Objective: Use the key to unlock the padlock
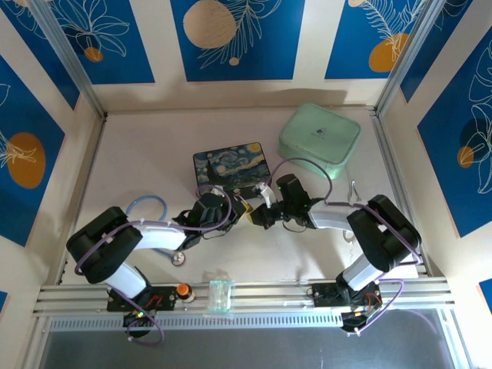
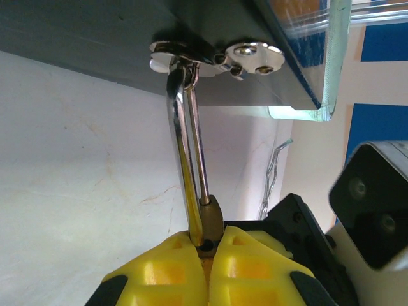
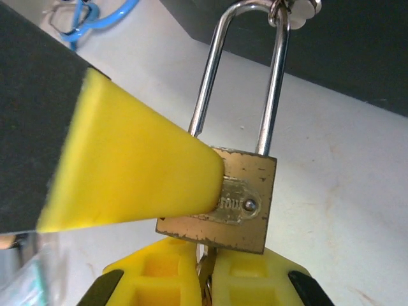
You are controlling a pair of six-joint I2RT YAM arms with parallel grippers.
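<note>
White tabletop (image 1: 146,154), walled on three sides, with an aluminium rail (image 1: 307,290) along the bottom of the frame. There is open surface at left centre and in the strip between the grippers and the rail. The upper middle is tight: the dark blue tin (image 1: 229,165) has its near edge just above both grippers. A mint-green box (image 1: 319,138) sits upper right, well apart. Blue tubing (image 1: 146,206) lies at left and tweezers (image 1: 354,192) at right, both off the work spot.

The padlock (image 3: 231,203) is at frame centre in the top view, between the two grippers and just below the tin. Its shackle (image 3: 207,83) is hooked through the tin's clasp (image 2: 250,56).

In the right wrist view the long axis runs near vertical, leaning slightly right. The shackle points to the top of the frame and the brass body's bottom edge points down.

The left gripper (image 1: 241,212) is clenched on the padlock body. Its yellow pad (image 3: 127,172) presses the brass face from the left.

The right gripper (image 1: 262,216) is clenched just under the body. A thin silvery sliver, the key (image 3: 204,271), is pinched between its pads and touches the padlock's bottom edge. Can't tell whether it's seated in the keyway.
</note>
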